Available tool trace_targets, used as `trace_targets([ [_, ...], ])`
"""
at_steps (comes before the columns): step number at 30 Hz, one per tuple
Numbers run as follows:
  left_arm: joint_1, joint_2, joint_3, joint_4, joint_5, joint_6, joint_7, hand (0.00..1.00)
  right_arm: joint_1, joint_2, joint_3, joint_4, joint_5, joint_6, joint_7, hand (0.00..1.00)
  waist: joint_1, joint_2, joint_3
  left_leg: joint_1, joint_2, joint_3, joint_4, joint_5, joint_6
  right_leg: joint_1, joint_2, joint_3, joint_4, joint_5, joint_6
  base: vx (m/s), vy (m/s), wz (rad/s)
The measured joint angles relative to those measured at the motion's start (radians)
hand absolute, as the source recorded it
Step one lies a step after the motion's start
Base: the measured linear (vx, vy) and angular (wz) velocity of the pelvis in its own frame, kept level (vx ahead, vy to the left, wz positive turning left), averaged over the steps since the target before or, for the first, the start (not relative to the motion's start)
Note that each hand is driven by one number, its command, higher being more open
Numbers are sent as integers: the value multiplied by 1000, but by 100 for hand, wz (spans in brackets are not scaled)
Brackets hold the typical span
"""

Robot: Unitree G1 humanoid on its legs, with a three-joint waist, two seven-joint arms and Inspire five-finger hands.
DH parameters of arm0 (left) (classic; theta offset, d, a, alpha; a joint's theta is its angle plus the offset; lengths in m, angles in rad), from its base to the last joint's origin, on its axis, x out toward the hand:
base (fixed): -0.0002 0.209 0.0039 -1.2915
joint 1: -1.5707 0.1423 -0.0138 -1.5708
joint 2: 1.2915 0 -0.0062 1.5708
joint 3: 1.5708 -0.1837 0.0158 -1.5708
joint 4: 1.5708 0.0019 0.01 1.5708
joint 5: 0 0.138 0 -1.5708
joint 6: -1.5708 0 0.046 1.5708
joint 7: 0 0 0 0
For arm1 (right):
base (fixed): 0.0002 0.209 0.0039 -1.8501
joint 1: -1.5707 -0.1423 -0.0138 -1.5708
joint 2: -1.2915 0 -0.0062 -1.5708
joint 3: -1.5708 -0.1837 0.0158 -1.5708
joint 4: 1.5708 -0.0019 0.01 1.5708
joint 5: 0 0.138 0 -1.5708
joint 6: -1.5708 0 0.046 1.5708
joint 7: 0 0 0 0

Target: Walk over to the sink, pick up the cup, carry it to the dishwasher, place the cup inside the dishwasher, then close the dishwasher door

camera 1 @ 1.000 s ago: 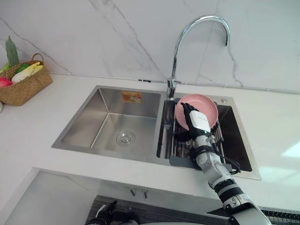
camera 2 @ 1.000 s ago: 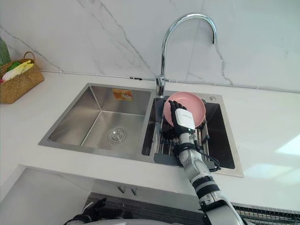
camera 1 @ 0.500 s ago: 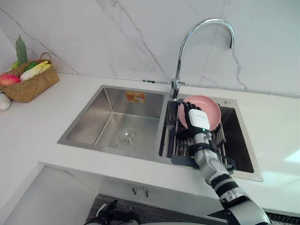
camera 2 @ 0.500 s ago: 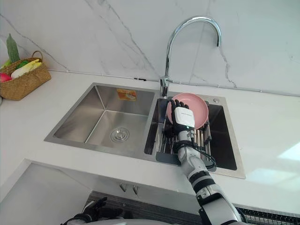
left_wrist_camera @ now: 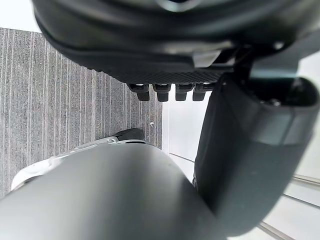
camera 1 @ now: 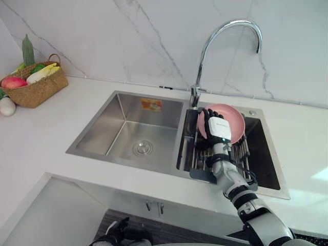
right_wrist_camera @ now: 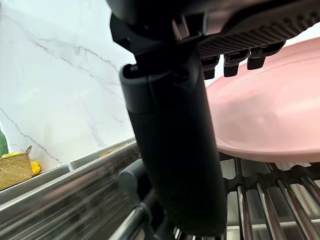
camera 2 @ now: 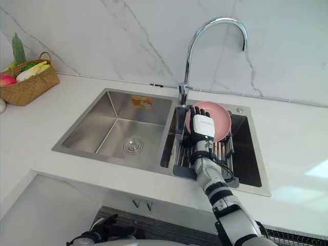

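A pink plate leans upright on the metal drying rack in the sink's right basin. My right hand reaches over the rack, open, its straight fingers close in front of the plate's face; whether they touch it I cannot tell. The thumb stands beside the plate's edge. I see no cup in the sink. My left hand hangs low below the counter's front edge, open and holding nothing.
A tall chrome faucet arches over the divider between the basins. The bare left basin has a drain. A woven basket of vegetables stands at the counter's far left, against the marble wall.
The whole picture has shifted, so the camera has moved; more of the basket shows. My right hand stays in front of the pink plate.
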Motion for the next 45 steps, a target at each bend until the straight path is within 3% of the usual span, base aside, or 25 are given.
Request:
trace_targets([
  [18, -15, 11, 0, 1, 1, -3, -16, 100, -42, -1, -73, 45, 117, 32, -19, 100, 11, -20, 20, 0, -31, 1, 0, -10, 17, 4, -29, 0, 4, -3, 22, 6, 7, 0],
  [45, -19, 18, -3, -6, 1, -22, -19, 100, -41, -21, -128, 99, 152, -38, -230, 100, 8, -25, 48, 2, -84, 2, 0, -29, 45, 5, -85, 3, 17, 2, 56, 25, 17, 1],
])
